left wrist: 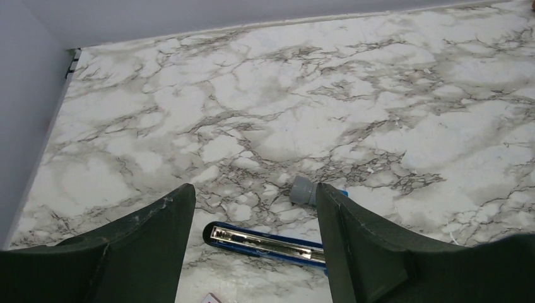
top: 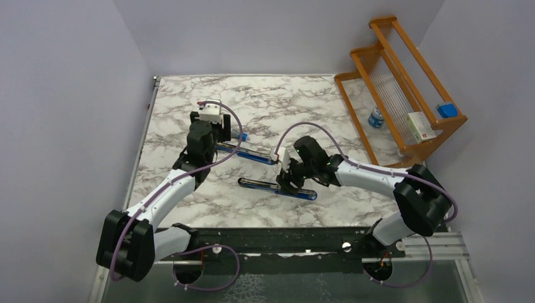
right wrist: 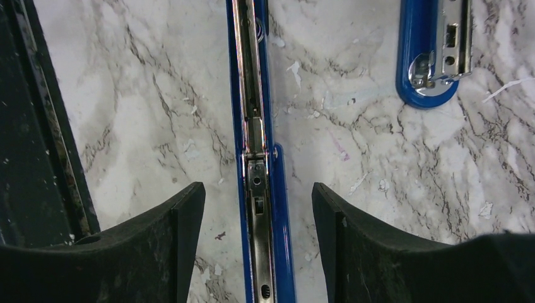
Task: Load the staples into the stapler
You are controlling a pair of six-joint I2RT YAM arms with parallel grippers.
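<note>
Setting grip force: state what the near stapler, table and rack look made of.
Near stapler: glossy blue shell, painted metal or plastic, around a bright steel-like rail that mirrors light. Table: marble-veined top, smooth; real stone or printed laminate, cannot tell. Rack: orange-brown varnished wood, by colour and sheen.

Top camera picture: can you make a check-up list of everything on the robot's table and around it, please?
Surface: marble table, white with grey veins.
Job's things: far stapler part and near stapler part, both long, blue, lying open and apart; loose staple strips: nothing seen.
Clutter: small blue-capped tube by the far part; at the rack, a white box with green label, a blue block, a small bottle.
Grippers: left gripper open, empty; right gripper open, astride the near part, not gripping.
Cables: purple cables loop along both arms.
Surroundings: plain pale walls; wooden rack at back right.
</note>
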